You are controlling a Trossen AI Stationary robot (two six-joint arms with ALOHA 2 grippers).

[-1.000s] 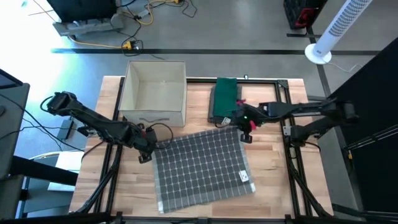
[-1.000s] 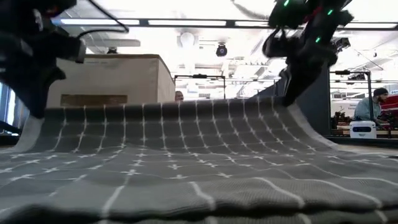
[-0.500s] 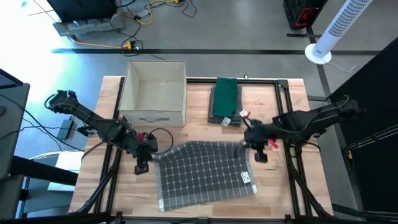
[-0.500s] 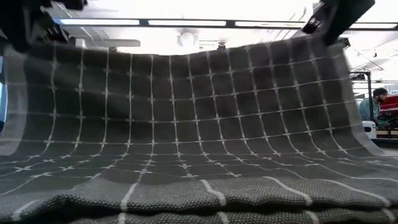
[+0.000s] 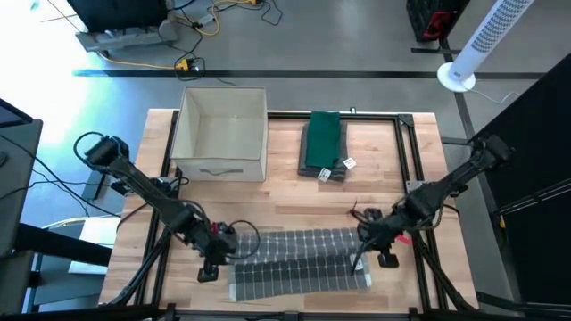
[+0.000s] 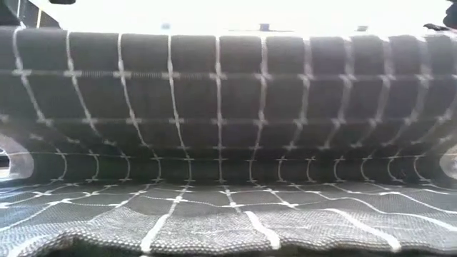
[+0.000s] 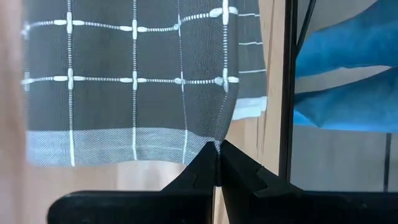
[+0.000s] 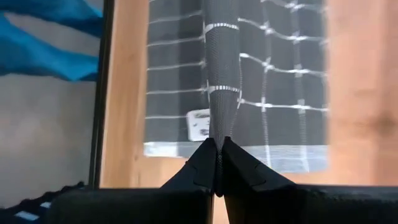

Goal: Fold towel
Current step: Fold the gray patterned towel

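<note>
Grippers, left (image 5: pixel 214 260) and right (image 5: pixel 375 247), pinch towel (image 5: pixel 299 261) corners; box (image 5: pixel 221 132) and green cloth (image 5: pixel 323 143) behind

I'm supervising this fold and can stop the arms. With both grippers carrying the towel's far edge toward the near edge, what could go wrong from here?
Each pinch looks thin: the left gripper and right gripper hold the grey towel only at its corner tips, so a corner could slip out.

The lifted edge runs nearly straight between them in the low view, but it may still land wrinkled.

The corners may land unevenly, leaving the fold skewed.
</note>
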